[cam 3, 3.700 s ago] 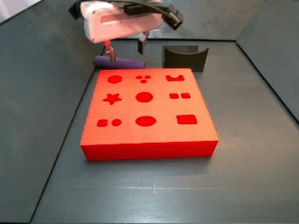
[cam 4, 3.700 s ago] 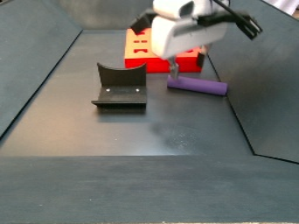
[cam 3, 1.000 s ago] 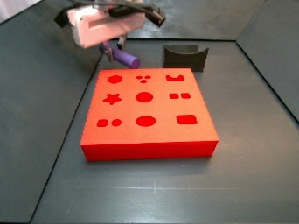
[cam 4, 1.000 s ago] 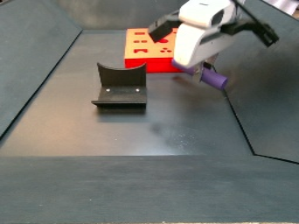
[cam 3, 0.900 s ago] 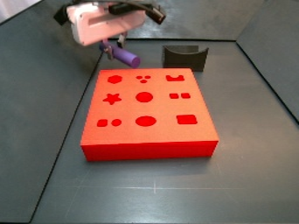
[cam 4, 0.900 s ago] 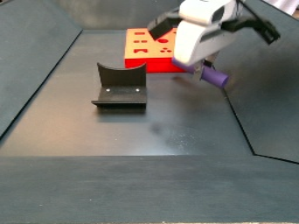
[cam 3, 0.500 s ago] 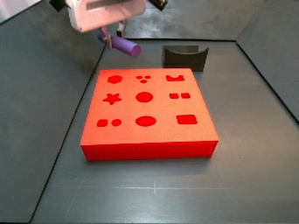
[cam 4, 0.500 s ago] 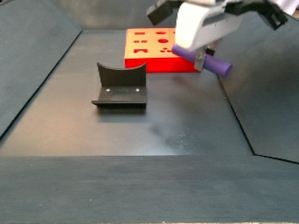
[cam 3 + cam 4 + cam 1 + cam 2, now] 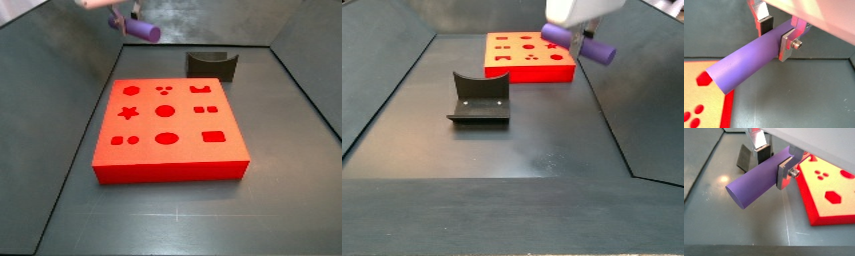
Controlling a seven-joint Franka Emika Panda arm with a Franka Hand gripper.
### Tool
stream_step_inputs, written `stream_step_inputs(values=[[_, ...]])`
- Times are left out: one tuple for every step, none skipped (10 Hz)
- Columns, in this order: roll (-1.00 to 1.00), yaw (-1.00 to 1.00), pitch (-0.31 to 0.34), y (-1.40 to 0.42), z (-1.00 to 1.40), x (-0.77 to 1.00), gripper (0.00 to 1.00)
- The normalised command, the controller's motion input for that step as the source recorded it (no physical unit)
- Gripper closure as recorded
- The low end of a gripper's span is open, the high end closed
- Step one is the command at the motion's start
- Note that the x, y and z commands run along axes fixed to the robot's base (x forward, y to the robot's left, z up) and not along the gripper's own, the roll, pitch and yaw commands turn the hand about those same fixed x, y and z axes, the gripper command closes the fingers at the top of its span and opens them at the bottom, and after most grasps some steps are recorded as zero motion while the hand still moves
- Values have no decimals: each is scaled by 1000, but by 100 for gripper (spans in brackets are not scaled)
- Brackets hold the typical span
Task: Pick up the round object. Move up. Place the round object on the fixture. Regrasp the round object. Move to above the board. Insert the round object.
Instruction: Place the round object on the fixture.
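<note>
The round object [image 9: 747, 57] is a long purple cylinder, held crosswise between my gripper's [image 9: 776, 35] silver fingers [image 9: 786, 46], which are shut on its middle. Both wrist views show it, with the same grip [image 9: 774, 162] on the cylinder [image 9: 754, 183]. In both side views the peg [image 9: 142, 31] hangs high in the air beyond one end of the red board [image 9: 167, 125], tilted slightly. The gripper [image 9: 587, 42] carries the peg [image 9: 599, 51] above the floor beside the board [image 9: 527, 55]. The dark fixture [image 9: 211, 64] stands on the floor, apart from the peg, its notch bare [image 9: 478, 98].
Grey walls slope up around the dark floor [image 9: 287, 190]. The board has shaped holes in its top, such as a star [image 9: 130, 113] and circles. In a wrist view the fixture [image 9: 747, 157] lies beyond the fingers and the board edge [image 9: 827, 190] runs beside the peg.
The gripper has risen with the purple peg held in it, from low beside the board to high above the floor. Board and fixture have not moved.
</note>
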Motion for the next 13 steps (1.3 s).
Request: stream_step_inputs(values=[[76, -12, 49, 21, 829, -21, 100], [81, -5, 57, 19, 681, -14, 100], [86, 3, 69, 16, 484, -2, 100], [89, 7, 81, 16, 332, 2, 100], [71, -1000, 71, -73, 158, 1000, 100], [70, -1000, 72, -74, 121, 1000, 100], [61, -1000, 96, -55, 92, 1000, 100], [63, -1000, 106, -52, 88, 1000, 100], [68, -1000, 132, -48, 74, 1000, 100], [73, -1000, 159, -39, 69, 1000, 100], [78, -1000, 186, -34, 63, 1000, 100], [86, -1000, 219, -29, 57, 1000, 100], [96, -1000, 255, -25, 50, 1000, 100]])
